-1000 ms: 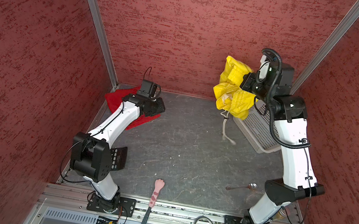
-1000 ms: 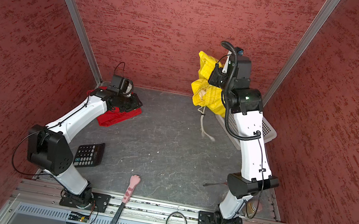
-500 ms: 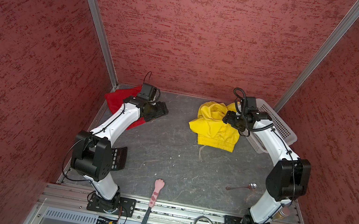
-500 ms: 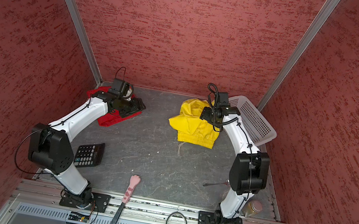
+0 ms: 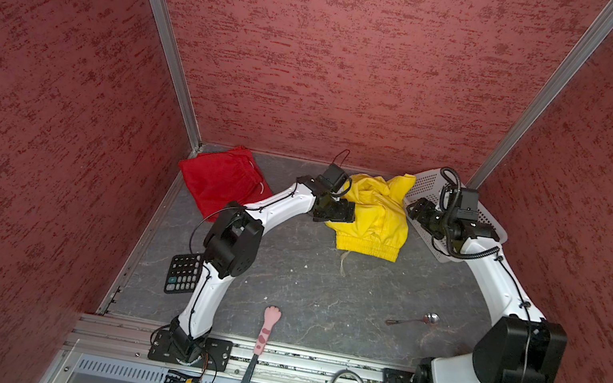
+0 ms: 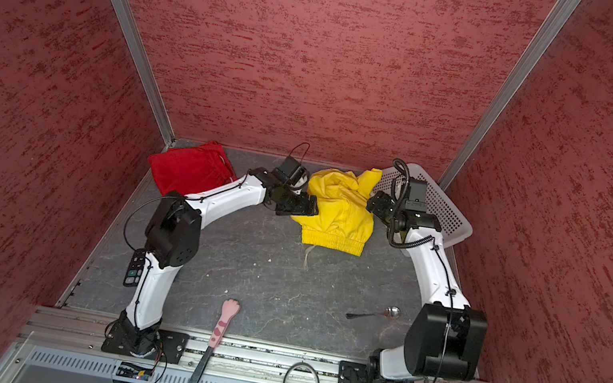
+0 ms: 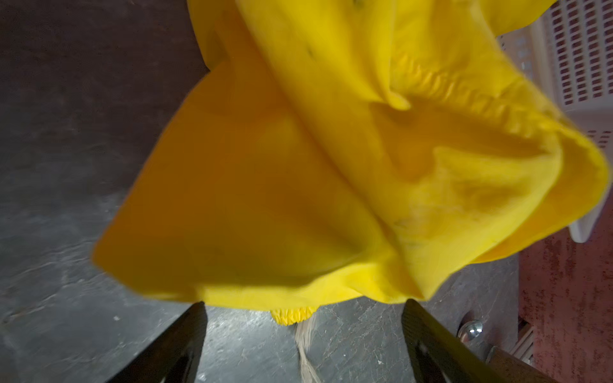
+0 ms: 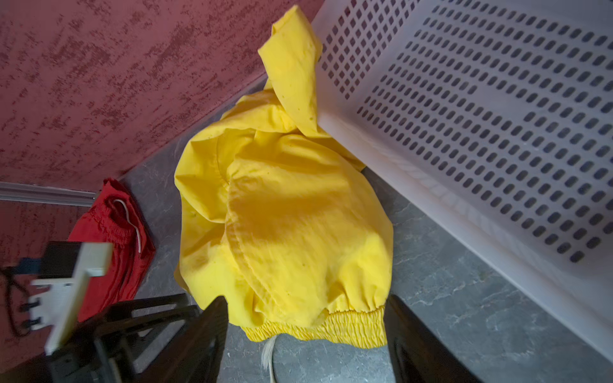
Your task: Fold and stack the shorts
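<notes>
Yellow shorts (image 5: 375, 225) lie bunched, one leg up the basket (image 8: 481, 132), so the open left claw (image 7: 303, 303) and open right claw (image 8: 306, 298) may pinch several layers.

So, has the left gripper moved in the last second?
Yes. The left gripper has gone rightward, away from the red shorts in the back-left corner, to the left edge of the yellow shorts beside the white basket.
</notes>
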